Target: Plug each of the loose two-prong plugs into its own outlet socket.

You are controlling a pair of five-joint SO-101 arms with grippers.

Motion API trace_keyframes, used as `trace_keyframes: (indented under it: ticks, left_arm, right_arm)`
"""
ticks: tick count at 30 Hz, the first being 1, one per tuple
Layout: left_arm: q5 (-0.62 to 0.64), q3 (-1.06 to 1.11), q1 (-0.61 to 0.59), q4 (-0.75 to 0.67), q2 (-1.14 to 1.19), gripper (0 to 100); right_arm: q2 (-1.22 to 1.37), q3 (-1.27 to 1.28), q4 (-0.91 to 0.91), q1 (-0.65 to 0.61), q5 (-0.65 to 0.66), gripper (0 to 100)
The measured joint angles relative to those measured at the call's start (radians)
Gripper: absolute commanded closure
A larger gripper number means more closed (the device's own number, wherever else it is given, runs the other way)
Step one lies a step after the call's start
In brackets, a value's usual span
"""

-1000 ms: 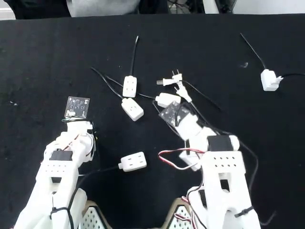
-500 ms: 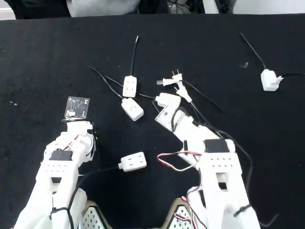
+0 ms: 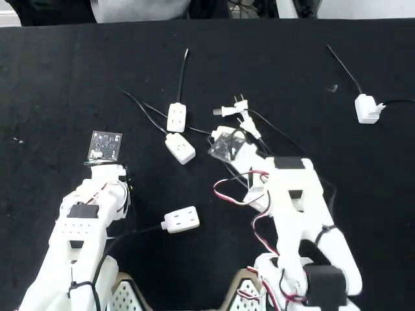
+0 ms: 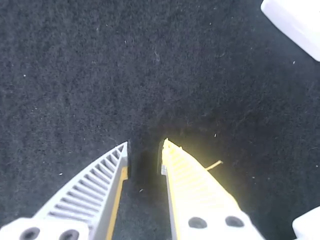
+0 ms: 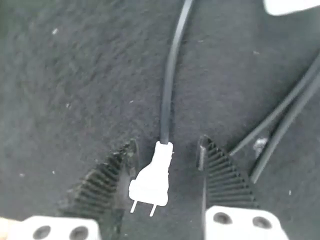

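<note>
Right end effector (image 5: pixel 166 145) part open, holding nothing; two-prong plug (image 5: pixel 151 184) lies on the table (image 5: pixel 65 75) between its fingers, untouched, prongs toward the wrist, cable (image 5: pixel 172 75) running ahead. Left end effector (image 4: pixel 145 145) narrow gap, empty, over the table; outlet socket (image 4: pixel 295 20) ahead, off to one side.

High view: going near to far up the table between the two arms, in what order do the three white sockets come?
Near socket → angled socket → upright socket.
</note>
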Motion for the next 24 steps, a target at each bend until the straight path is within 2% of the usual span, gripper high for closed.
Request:
trace_keyframes:
  ticks: [6, 13, 15, 18, 24]
  left_arm:
    - [0.0, 0.0, 0.0, 0.0, 0.0, 88]
    - [0.0, 0.0, 0.0, 0.0, 0.0, 88]
    - [0.0, 0.0, 0.0, 0.0, 0.0, 88]
    - [0.0, 0.0, 0.0, 0.0, 0.0, 88]
    - [0.0, 0.0, 0.0, 0.0, 0.0, 88]
  right_arm:
    - [0.048, 0.0, -0.002, 0.041, 0.135, 80.5]
    - [0.13, -0.002, -0.115, 0.095, 0.16, 80.9]
    - [0.144, -0.009, -0.12, 0.095, 0.16, 85.2]
    - [0.15, -0.015, -0.13, 0.1, 0.16, 98.8]
    - [0.149, -0.028, -0.129, 0.101, 0.141, 98.8]
